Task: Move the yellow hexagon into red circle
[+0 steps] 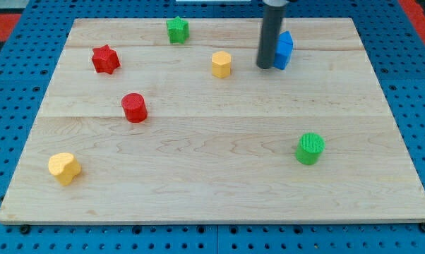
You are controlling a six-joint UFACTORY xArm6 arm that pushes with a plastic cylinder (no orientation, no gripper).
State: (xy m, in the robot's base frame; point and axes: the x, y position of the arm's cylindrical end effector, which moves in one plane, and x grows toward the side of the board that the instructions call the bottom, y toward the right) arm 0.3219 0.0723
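The yellow hexagon (221,64) stands on the wooden board near the view's top, a little right of centre-left. The red circle (134,107) stands lower and to the left of it. My tip (265,67) rests on the board to the right of the yellow hexagon, a short gap away, and right beside a blue block (283,50) that the rod partly hides.
A red star (105,59) is at the upper left, a green star (177,29) at the top, a green circle (310,148) at the lower right, and a yellow heart-like block (63,168) at the lower left. The wooden board (212,183) lies on a blue pegboard.
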